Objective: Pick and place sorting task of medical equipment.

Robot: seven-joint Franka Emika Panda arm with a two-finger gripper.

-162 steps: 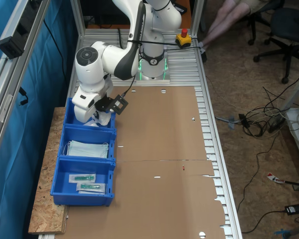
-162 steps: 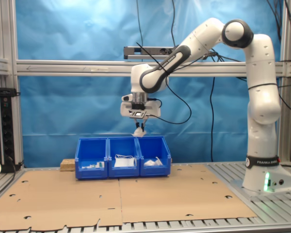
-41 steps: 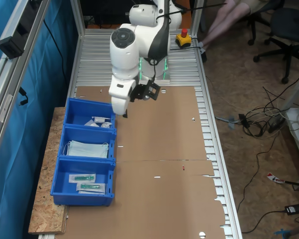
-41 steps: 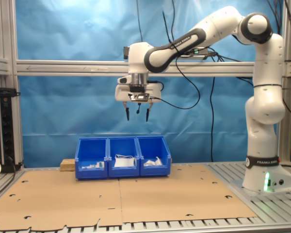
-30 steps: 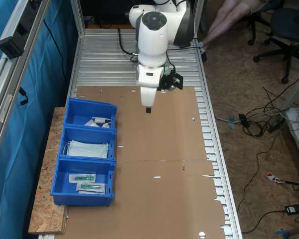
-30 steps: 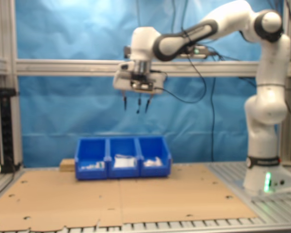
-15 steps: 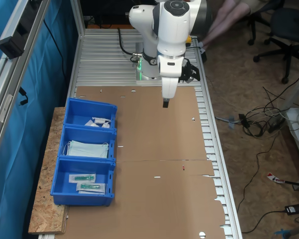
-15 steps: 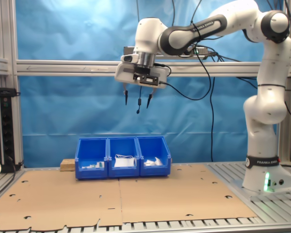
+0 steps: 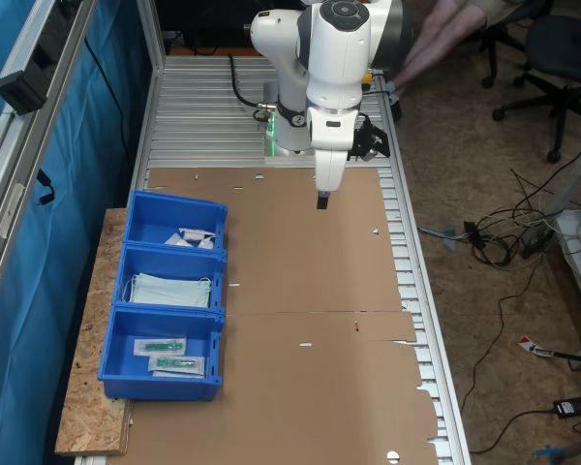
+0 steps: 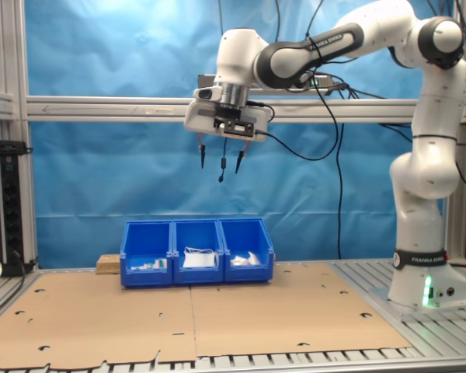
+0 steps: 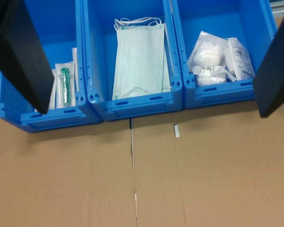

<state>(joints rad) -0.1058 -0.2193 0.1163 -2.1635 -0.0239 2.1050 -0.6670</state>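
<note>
The medical equipment, small white soft packets (image 11: pixel 213 61), lies in the end bin (image 11: pixel 217 96) of a row of three blue bins. The same packets (image 9: pixel 196 236) show in the bin nearest the arm's base in the first exterior view, and as white packets (image 10: pixel 247 258) in the second exterior view. My gripper (image 10: pixel 220 162) hangs open and empty, high above the brown cardboard. In the first exterior view the gripper (image 9: pixel 321 201) is over the cardboard, away from the bins. In the wrist view the dark fingers (image 11: pixel 19 52) stand wide apart.
The middle bin holds pale blue face masks (image 11: pixel 139 56); the other end bin holds clear packets with green sticks (image 11: pixel 64 87). The bins (image 9: pixel 216 254) stand at the cardboard's (image 9: pixel 310 320) edge on a chipboard strip. A red stop button (image 9: pixel 357 73) sits beside the arm's base.
The gripper rose from over the bin with the white packets and swung out across the cardboard toward the arm's base, and it has opened and is now empty. Over the last half second it stays still.
</note>
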